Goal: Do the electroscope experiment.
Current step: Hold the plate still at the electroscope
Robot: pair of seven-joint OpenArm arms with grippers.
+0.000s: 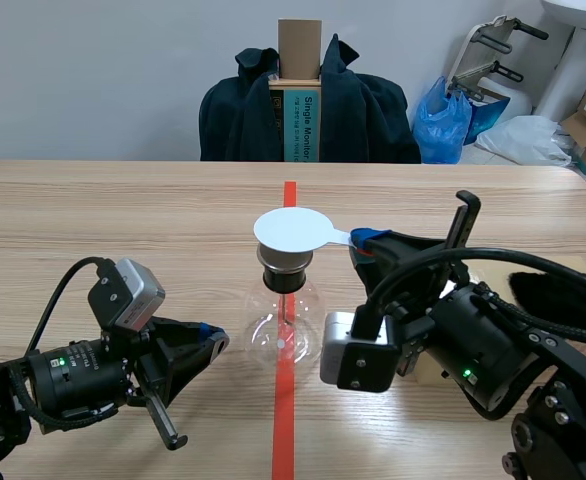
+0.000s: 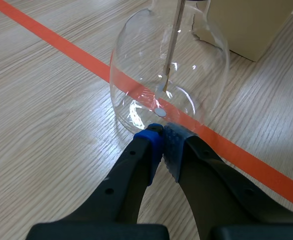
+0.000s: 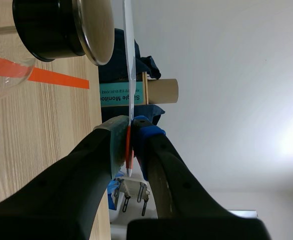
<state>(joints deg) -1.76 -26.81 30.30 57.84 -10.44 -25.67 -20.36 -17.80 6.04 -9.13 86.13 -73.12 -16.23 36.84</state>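
Observation:
The electroscope is a round glass flask (image 1: 285, 330) with a black stopper (image 1: 285, 272), standing on the orange tape line. A thin metal rod (image 2: 171, 45) hangs inside the flask (image 2: 136, 75). A white round paddle (image 1: 293, 230) lies flat just over the flask's top, and my right gripper (image 1: 368, 240) is shut on its handle. The right wrist view shows the paddle (image 3: 128, 55) edge-on beside the metal top plate (image 3: 94, 30), its handle pinched in my right gripper (image 3: 129, 132). My left gripper (image 2: 162, 137) is shut on nothing, its tips at the flask's base.
A beige box (image 2: 256, 25) stands to the right of the flask. A dark fuzzy cloth (image 1: 563, 300) lies at the right near my right arm. Across the table a chair draped with a dark jacket (image 1: 363, 110) holds a cardboard box (image 1: 300, 50).

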